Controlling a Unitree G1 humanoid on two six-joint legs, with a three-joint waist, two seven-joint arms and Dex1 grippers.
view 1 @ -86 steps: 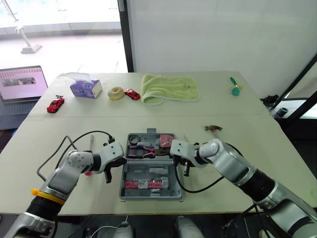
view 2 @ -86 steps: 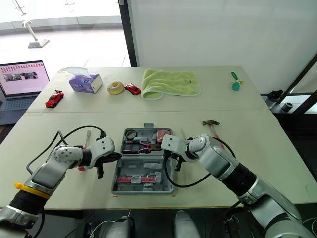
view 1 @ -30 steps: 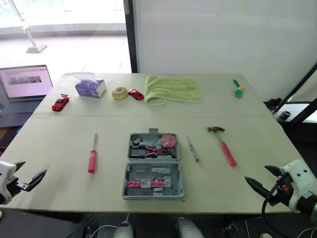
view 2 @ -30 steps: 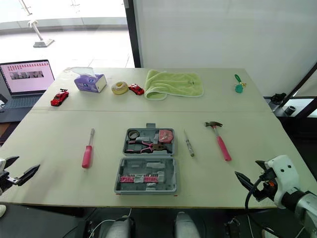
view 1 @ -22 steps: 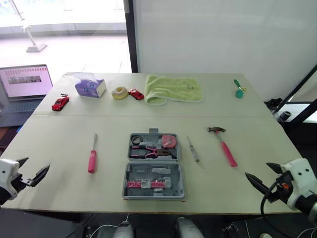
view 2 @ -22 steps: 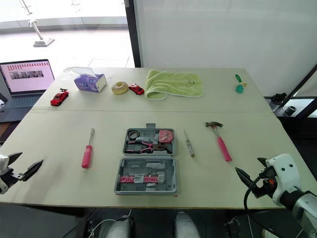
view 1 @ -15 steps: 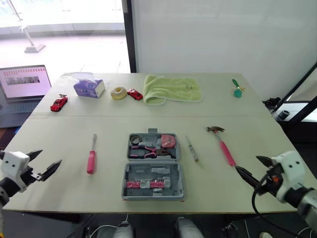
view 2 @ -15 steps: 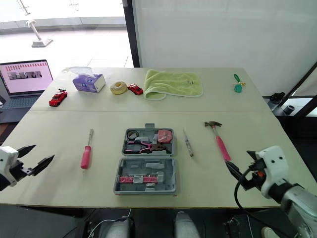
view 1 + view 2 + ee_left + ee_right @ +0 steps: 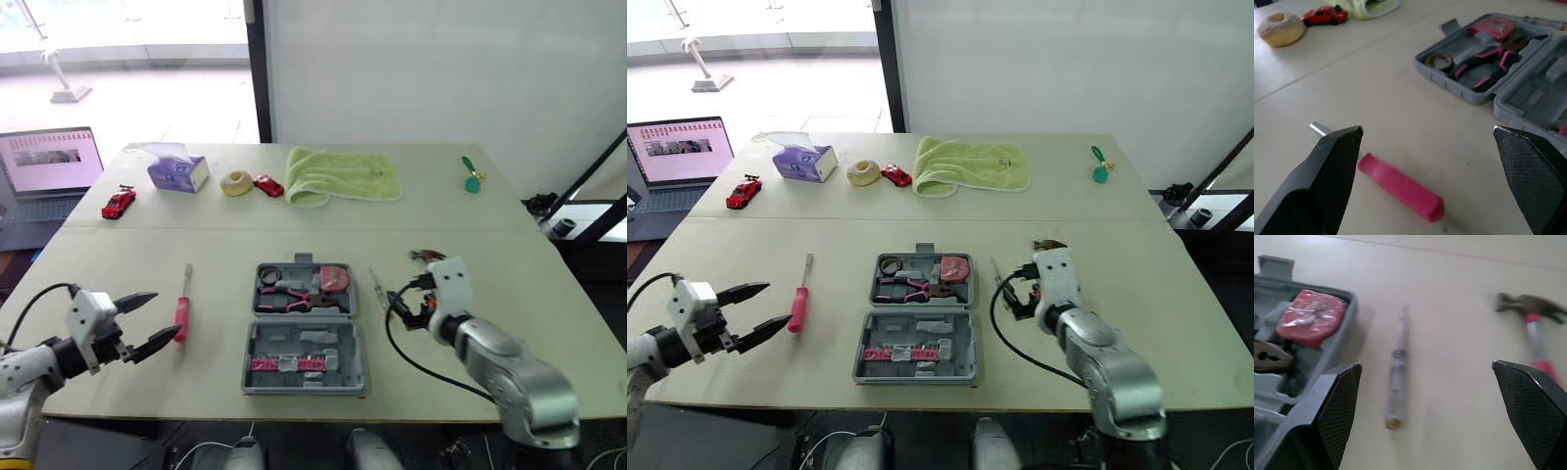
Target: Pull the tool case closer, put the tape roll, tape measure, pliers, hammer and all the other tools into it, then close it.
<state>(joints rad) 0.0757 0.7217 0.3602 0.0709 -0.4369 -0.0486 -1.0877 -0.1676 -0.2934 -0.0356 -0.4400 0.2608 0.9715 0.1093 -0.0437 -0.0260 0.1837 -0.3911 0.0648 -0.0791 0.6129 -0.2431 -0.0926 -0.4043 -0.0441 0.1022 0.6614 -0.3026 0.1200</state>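
My left gripper (image 9: 157, 318) spread wide, screwdriver (image 9: 181, 315) just beside at 3 o'clock. My right gripper (image 9: 1425, 364) spread too, tester (image 9: 380, 294) near at 9 o'clock.

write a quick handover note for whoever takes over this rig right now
Left gripper: open, empty, at the pink screwdriver, which lies on the table left of the tool case.
Right gripper: open, empty, between the slim tester screwdriver and the hammer, both right of the case.
Done: case lies open near the front table edge; tape roll, pliers and tape measure are in it.
Left: load both screwdrivers and the hammer, then close the case.
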